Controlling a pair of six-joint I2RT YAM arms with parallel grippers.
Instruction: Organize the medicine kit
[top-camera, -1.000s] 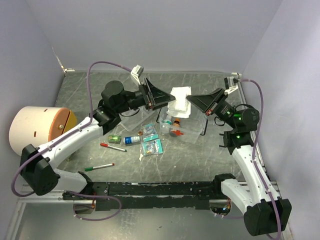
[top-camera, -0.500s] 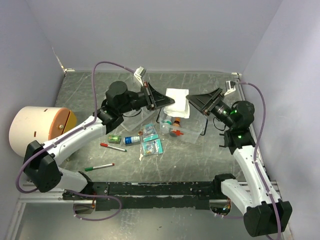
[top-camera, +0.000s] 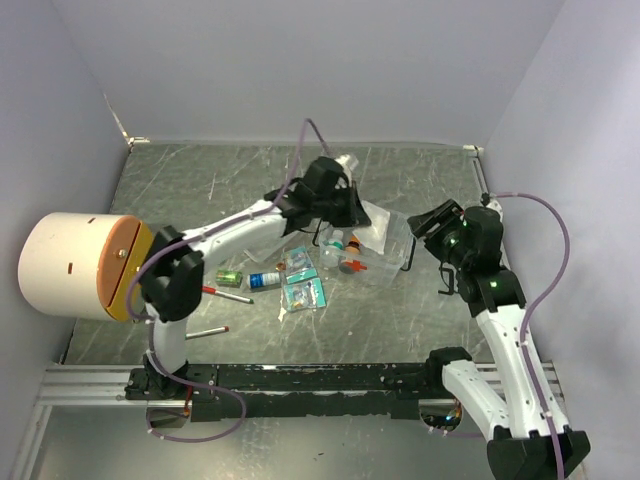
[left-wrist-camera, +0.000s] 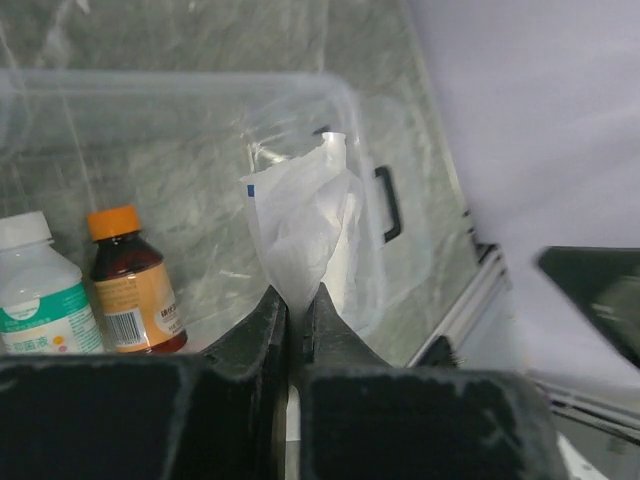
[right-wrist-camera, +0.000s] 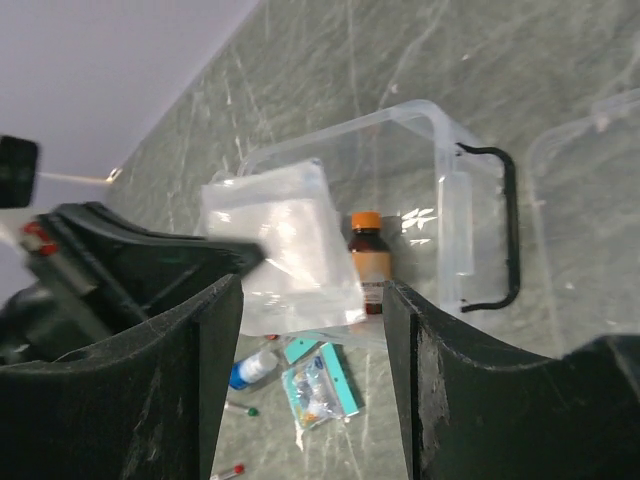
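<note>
Worktop (top-camera: 190, 185): grey, marbled, scratched, enclosed by pale lilac walls (top-camera: 300, 70). Loose packets (top-camera: 305, 292) lie just short of centre. Medicine kit box (top-camera: 385, 268) sits at centre, long axis running 9 to 3 o'clock, black handle (top-camera: 409, 257) toward 3. Left end effector (left-wrist-camera: 297, 300) is clamped on a white packet (left-wrist-camera: 305, 215) above the box. Right end effector (top-camera: 432, 222) is at 3 o'clock, parted and empty.

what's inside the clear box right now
Two bottles are in the clear box: a brown bottle with an orange cap and a white-capped bottle. The left gripper holds a white packet over it, hiding the floor beneath.
</note>
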